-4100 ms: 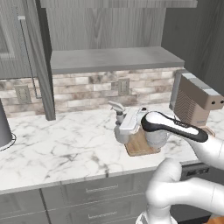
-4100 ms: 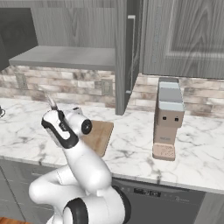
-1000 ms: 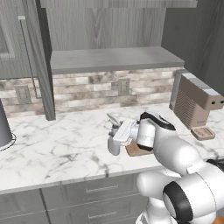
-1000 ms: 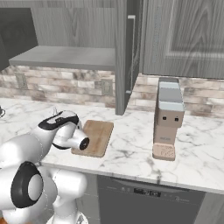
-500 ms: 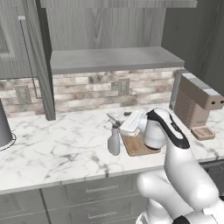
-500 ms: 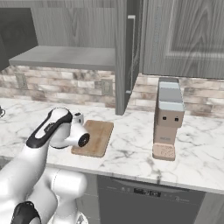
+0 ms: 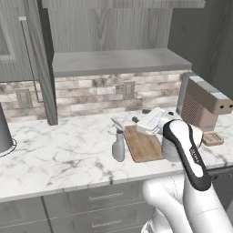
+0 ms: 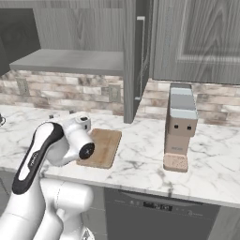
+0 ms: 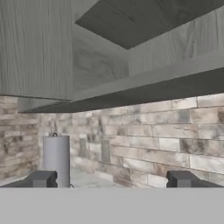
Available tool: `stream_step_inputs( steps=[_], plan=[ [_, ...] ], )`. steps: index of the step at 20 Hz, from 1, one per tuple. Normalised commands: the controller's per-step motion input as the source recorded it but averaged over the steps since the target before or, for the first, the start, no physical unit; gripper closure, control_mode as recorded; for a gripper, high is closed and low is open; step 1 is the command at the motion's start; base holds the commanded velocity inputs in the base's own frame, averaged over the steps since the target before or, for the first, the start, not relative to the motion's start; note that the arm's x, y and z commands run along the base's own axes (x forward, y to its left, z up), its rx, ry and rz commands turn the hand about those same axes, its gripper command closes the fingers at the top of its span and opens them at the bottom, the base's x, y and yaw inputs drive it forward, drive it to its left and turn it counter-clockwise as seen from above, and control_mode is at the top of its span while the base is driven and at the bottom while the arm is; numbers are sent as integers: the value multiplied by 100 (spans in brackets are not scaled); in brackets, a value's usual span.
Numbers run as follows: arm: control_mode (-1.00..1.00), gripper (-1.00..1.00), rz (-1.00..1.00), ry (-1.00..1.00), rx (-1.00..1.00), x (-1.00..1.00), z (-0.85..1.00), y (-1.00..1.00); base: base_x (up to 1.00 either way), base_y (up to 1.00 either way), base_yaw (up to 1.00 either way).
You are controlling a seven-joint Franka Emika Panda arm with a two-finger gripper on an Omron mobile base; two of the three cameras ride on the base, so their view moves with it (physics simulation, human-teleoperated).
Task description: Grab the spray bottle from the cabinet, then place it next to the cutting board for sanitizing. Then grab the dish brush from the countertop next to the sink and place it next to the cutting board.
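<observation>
You can see the spray bottle (image 7: 119,146) standing upright on the countertop (image 7: 54,157), just beside the left edge of the cutting board (image 7: 143,144), which is where the sanitizing step wants it, so I judge the first half of the task done. The gripper (image 9: 112,180) has its fingers (image 9: 41,179) spread wide with nothing between them (the hand looks along the brick backsplash (image 9: 175,135) under the cabinet (image 9: 65,48) shelf), held clear of the bottle, I'd guess so a swing away won't topple it. Your next target is the dish brush, which I can't make out here.
</observation>
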Motion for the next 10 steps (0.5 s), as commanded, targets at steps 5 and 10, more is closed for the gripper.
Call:
stream_step_inputs(
  steps=[5,10],
  plan=[
    [-100,-100,-25,21,1,-60,68,-26,0,0,0],
    [-100,-100,-25,31,0,-39,75,-6,0,0,0]
  ],
)
